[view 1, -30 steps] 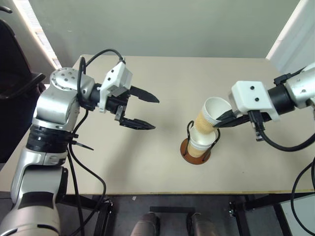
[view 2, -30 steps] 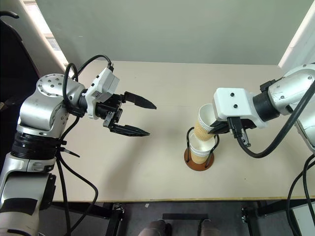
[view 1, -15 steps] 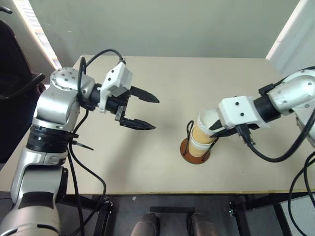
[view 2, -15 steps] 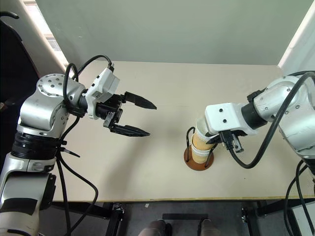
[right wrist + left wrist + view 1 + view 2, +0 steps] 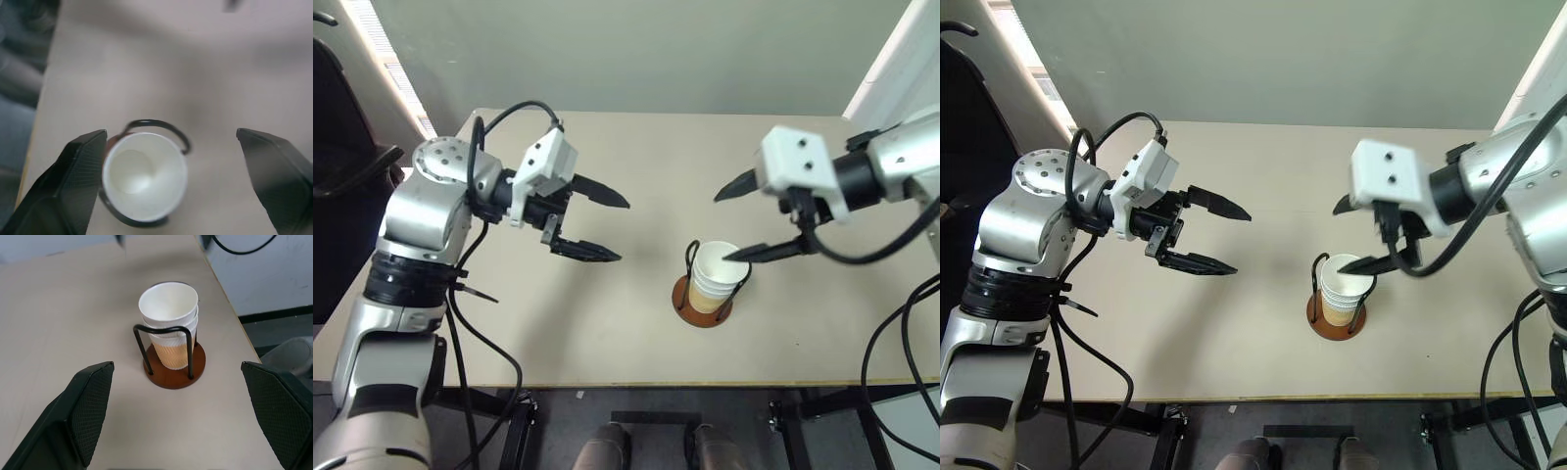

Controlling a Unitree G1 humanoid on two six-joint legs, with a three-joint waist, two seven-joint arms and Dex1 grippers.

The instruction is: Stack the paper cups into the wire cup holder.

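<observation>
The table [image 5: 636,157] is a beige rectangular surface that carries the work area. The left gripper [image 5: 612,227] hangs above the left half of the table, well apart from the holder, with its two black fingers spread wide and nothing between them. The right gripper [image 5: 734,223] hangs above the right half of the table, directly over the stack; its fingers are likewise spread wide and hold nothing. In the left eye view, its lower finger [image 5: 769,252] overlaps the top cup's rim; contact cannot be confirmed.

The wire cup holder [image 5: 168,374] stands upright on the table, toward the front edge and right of centre. Its round reddish-brown base lies flat, and its black wire loops rise on either side of the stack.

The paper cups [image 5: 168,316] are nested one inside another within the holder, between the loops. The stack stands upright, white rims layered at the top, tan wall visible below. The top cup's white interior faces upward.
</observation>
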